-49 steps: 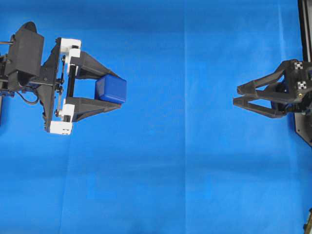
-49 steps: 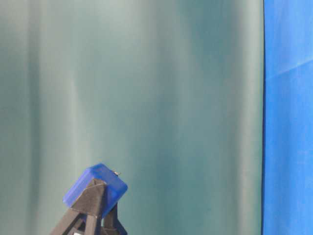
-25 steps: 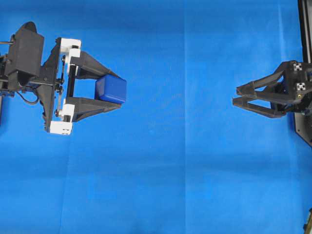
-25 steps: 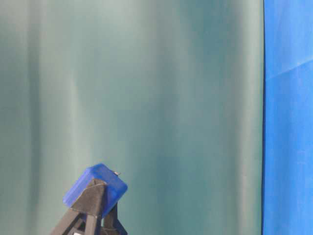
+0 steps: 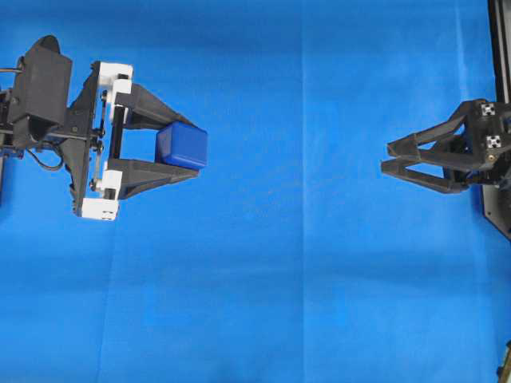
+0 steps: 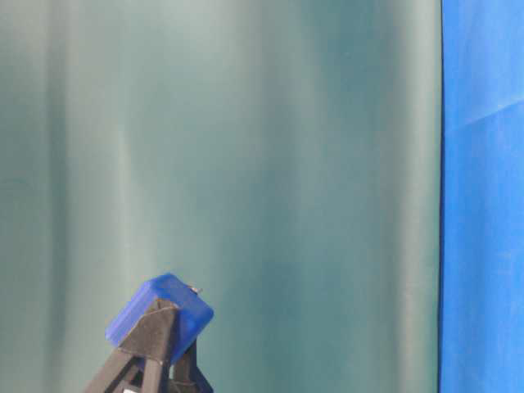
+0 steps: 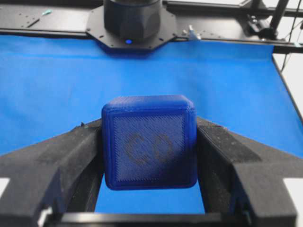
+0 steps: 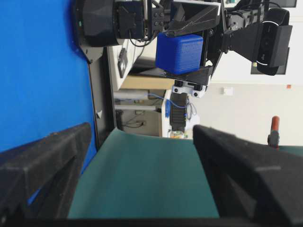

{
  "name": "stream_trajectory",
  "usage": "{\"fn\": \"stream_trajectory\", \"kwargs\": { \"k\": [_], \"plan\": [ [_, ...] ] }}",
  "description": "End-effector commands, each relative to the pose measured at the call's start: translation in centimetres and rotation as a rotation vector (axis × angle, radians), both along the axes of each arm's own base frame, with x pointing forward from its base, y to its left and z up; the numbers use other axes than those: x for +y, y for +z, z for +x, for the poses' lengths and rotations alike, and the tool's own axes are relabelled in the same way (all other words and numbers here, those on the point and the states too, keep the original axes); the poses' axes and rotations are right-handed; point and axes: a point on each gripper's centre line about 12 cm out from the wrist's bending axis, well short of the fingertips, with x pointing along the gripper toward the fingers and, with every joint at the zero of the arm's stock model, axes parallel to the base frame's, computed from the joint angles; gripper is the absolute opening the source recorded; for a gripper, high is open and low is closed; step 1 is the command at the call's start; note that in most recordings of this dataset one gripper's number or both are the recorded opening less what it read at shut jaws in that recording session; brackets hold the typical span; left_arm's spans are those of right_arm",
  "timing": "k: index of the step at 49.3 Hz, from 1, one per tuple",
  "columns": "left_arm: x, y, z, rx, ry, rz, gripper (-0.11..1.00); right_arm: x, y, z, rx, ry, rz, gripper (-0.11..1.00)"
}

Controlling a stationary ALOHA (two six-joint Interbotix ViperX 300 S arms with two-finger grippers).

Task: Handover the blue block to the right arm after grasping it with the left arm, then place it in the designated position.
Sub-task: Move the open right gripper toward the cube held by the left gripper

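While my left gripper [image 5: 185,147] is clamped on the blue block [image 5: 183,145], at nine o'clock above the blue cloth [image 5: 303,303], my right gripper [image 5: 389,158] waits spread wide at three o'clock. It seems light, rigid and perhaps smooth, so I would pinch its free flat faces.

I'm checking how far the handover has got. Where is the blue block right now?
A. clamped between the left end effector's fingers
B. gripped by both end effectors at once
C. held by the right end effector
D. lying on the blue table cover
A: the blue block sits clamped in the left end effector, while the right end effector stands open and empty, far across the table.
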Motion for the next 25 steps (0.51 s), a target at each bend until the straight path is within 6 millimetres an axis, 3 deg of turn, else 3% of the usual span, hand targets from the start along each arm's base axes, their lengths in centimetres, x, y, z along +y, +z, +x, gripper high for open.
{"fn": "stream_trajectory", "kwargs": {
  "k": [1,13,25],
  "plan": [
    [0.1,1.0,-0.1,-0.035,0.002,-0.004,0.48,0.2,1.1,0.3,-0.028,0.009,0.008,0.95],
    [0.1,1.0,-0.1,-0.035,0.002,-0.004,0.48,0.1,1.5,0.9,-0.025,0.006,0.026,0.94],
    [0.1,1.0,-0.1,-0.035,0.002,-0.006,0.48,0.2,2.4,3.3,-0.008,0.003,0.029,0.94]
  ]
}}
